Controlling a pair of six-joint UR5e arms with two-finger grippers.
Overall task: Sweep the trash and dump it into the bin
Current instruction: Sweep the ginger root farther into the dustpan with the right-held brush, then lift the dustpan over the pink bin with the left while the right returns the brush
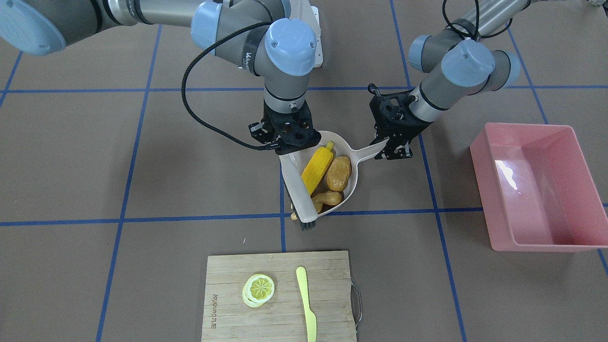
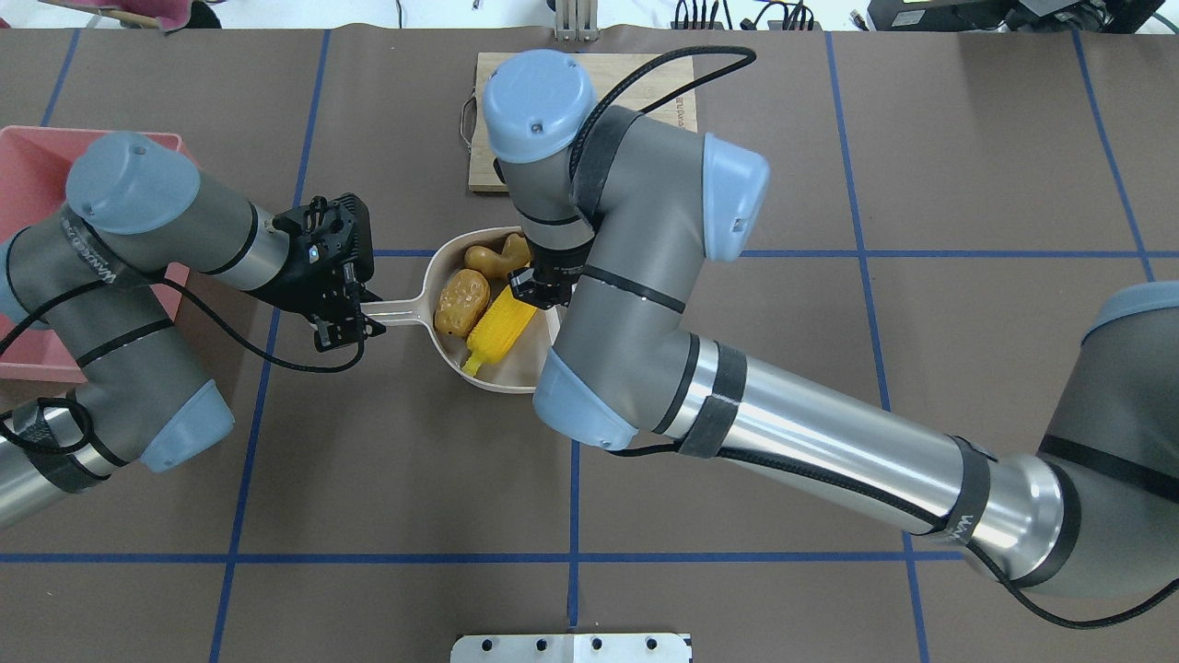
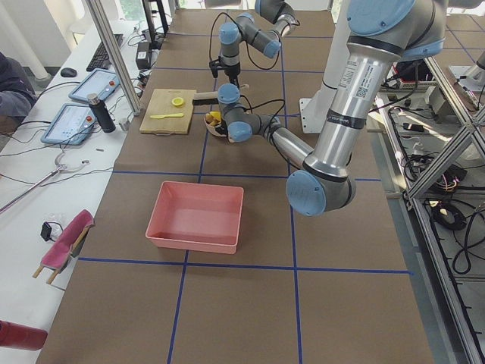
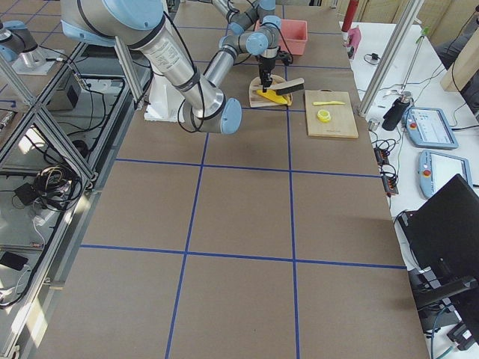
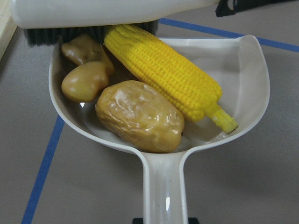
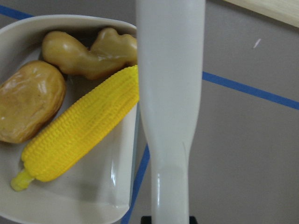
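Three trash pieces, corn cob [image 1: 317, 166], potato lump [image 1: 338, 173] and ginger root [image 1: 328, 198], fill the dustpan [image 1: 355, 179] from the front; my left gripper [image 1: 393, 142] pinches its handle [image 1: 365, 153], my right gripper [image 1: 285, 137] clamps the brush [image 1: 298, 190]. Overhead, the bin [image 2: 37, 147] lies behind my left jaws, along the handle's line.

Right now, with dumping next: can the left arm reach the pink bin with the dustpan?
Probably yes. The left gripper holds the dustpan by its handle, the bin sits on that arm's side, and only bare table lies between them.
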